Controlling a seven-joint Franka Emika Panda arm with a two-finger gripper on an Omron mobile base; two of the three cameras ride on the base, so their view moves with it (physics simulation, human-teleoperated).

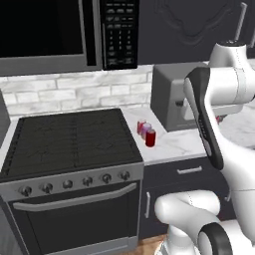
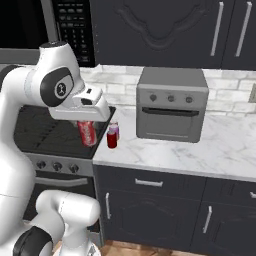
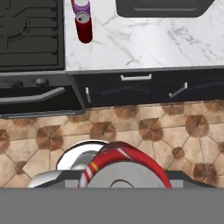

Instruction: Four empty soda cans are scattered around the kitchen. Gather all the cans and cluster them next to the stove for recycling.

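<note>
My gripper is shut on a red soda can, held upright in the air over the floor in front of the counter. In the hand view the held can's silver top and red rim sit at the bottom, high above the floor. On the marble counter just right of the stove stand a red can, a purple-pink can and another red can close together. Two of them show in the hand view: the red can and the purple-pink can.
A grey toaster oven stands on the counter right of the cans. A black microwave hangs above the stove. Dark drawers and cabinets line the front, over brown tile floor.
</note>
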